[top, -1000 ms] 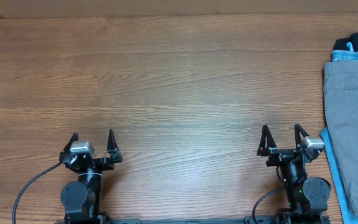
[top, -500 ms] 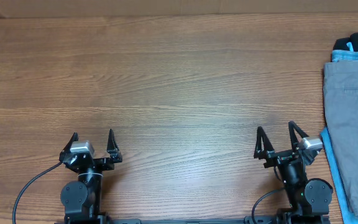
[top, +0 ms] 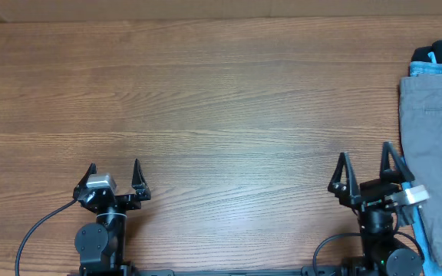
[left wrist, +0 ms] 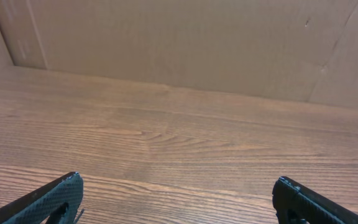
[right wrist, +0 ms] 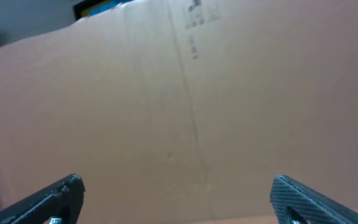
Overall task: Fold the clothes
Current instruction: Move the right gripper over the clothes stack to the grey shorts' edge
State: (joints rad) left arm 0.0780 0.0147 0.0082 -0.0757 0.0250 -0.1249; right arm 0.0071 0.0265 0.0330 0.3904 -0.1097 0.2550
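Black all over, both arms. The left gripper [top: 113, 167] showed two pointed, horn-like prongs with a silver block [top: 98, 182] behind them, and the right gripper [top: 366, 157] looked alike. Up close, the fingers [left wrist: 48, 202] wore carbon weave. A black cable [top: 33, 230] looped off the left base [top: 98, 244].

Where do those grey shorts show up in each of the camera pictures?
Overhead: grey shorts at the right edge, lying on blue jeans.
Left wrist: not in it.
Right wrist: not in it.
Shared landmark: the cardboard wall behind the table, in both wrist views.
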